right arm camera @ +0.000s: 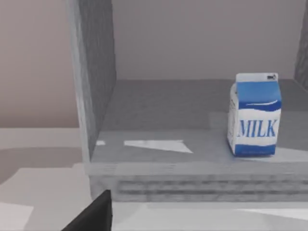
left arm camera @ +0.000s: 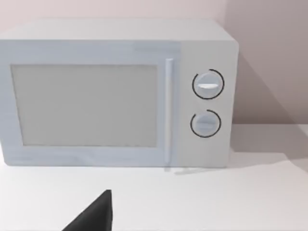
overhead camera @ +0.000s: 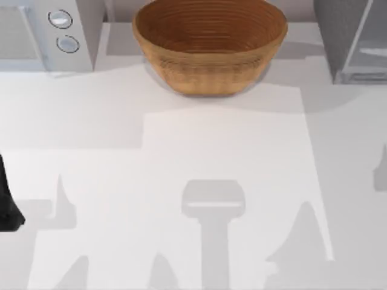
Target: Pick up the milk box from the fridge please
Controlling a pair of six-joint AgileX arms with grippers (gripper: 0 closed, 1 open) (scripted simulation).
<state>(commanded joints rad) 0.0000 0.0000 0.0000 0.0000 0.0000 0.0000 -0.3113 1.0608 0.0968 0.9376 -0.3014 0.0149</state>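
Right wrist view is giving me the clearest look: the milk box (right arm camera: pixel 254 115) is standing upright on the floor of the fridge (right arm camera: pixel 94 72), well inside the open front and apart from the grey side wall. From the top view I am placing the fridge (overhead camera: pixel 351 39) at the desk's far right corner, with the woven basket (overhead camera: pixel 210 42) at the middle of the far edge and the white microwave (overhead camera: pixel 51 33) at the far left corner. My left arm (overhead camera: pixel 7 202) is sitting parked at the desk's (overhead camera: pixel 199 151) left edge, facing the microwave (left arm camera: pixel 115 91). Whether the right end effector is released or clenched, I cannot tell, and the same goes for the left. I am judging the carton to be light and fairly stiff but crushable, with smooth printed sides that could slip. Taking it across the two flat side walls, around mid-height below the gabled top, looks safest, with a gentle squeeze.
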